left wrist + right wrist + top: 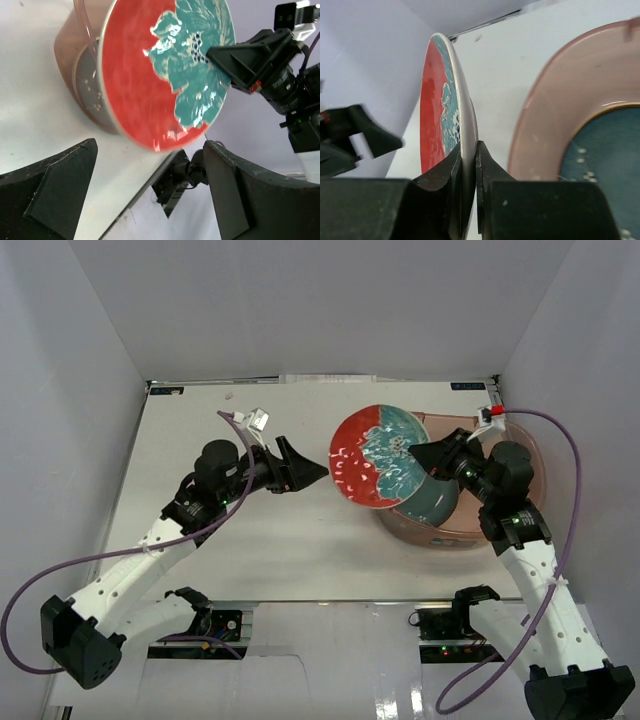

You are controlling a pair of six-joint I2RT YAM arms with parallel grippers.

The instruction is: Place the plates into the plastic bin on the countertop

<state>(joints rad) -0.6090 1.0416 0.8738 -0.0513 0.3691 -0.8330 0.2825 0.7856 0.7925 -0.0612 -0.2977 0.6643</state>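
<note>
right gripper (468, 150): you had it clenched on the rim of the red-and-teal plate (372, 455).
red-and-teal plate: held on edge, tilted, at the left rim of the plastic bin (531, 447), clear of the countertop (250, 540).
left gripper (312, 472): jaws spread wide, grasping nothing, left of the bin, apart from your plate.
teal plate (440, 504): lay flat inside the bin.

The plate (380, 455) is glossy glazed ceramic with bright highlights. Beside it, the bin (432, 533) is smooth translucent pinkish plastic. The fingers (445, 175) gripping the plate are matt black plastic. The table (250, 540) is matt white.
</note>
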